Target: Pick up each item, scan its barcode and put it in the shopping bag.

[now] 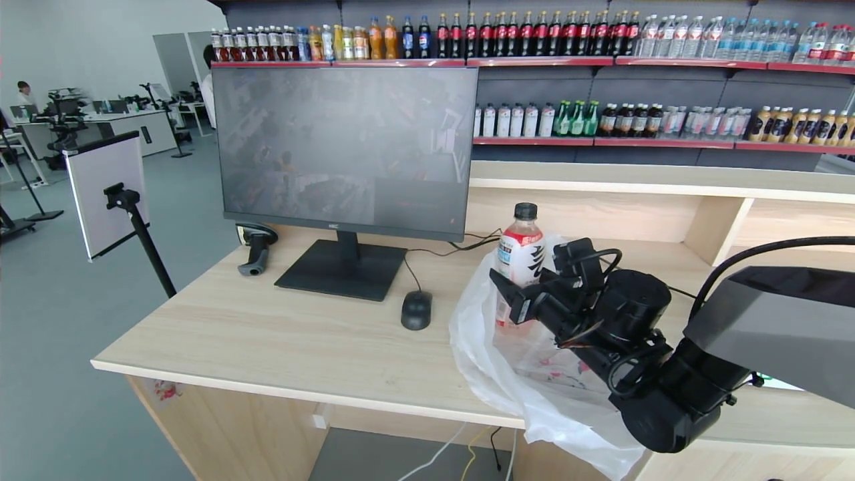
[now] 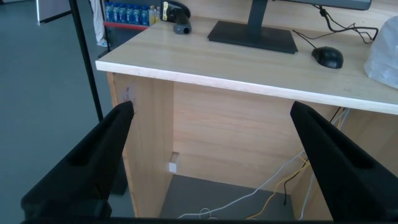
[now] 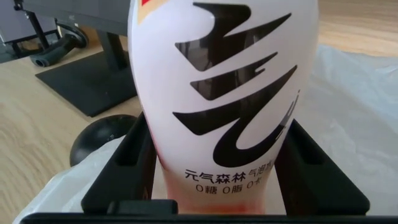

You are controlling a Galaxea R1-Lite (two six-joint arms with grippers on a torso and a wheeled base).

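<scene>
The bottle is hidden at its middle by fingers of the right gripper; the right wrist view's edge cuts off its cap.

The left gripper, spread wide, before a wooden counter
Its two dark fingers stand well apart in the foreground. Farther back, the counter carries a scanner, a monitor stand, a mouse and, at the frame's edge, a white plastic bag.
</scene>
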